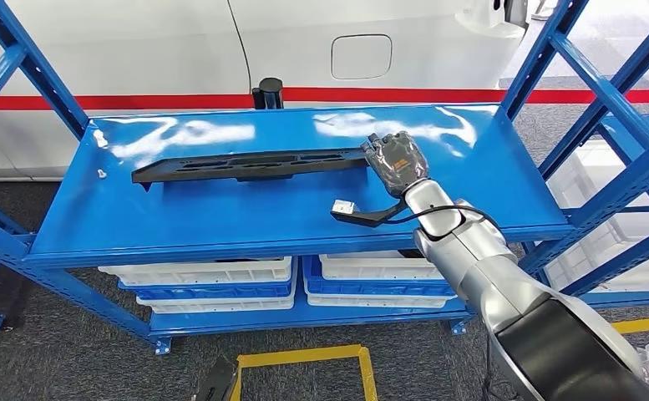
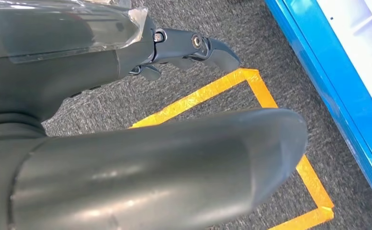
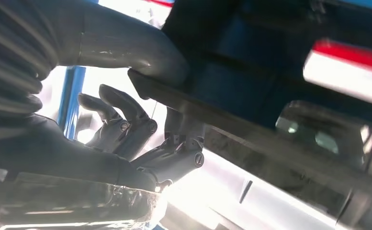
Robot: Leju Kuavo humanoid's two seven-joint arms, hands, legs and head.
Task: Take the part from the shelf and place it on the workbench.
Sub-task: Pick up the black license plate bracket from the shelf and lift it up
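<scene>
Long black part [image 1: 245, 164] on blue shelf [image 1: 220, 221]: grasp step. Right hand [image 1: 396, 159] at its end, thumb and fingers [image 3: 121, 115] either side (full closure unclear). Next: firm grip, level lift.

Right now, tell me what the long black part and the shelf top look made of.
Long black part: likely moulded plastic, matte black, with cut-out openings along it; could be coated metal. The right hand grips its end. Shelf top: apparently painted sheet metal, glossy blue, throwing bright reflections.
</scene>
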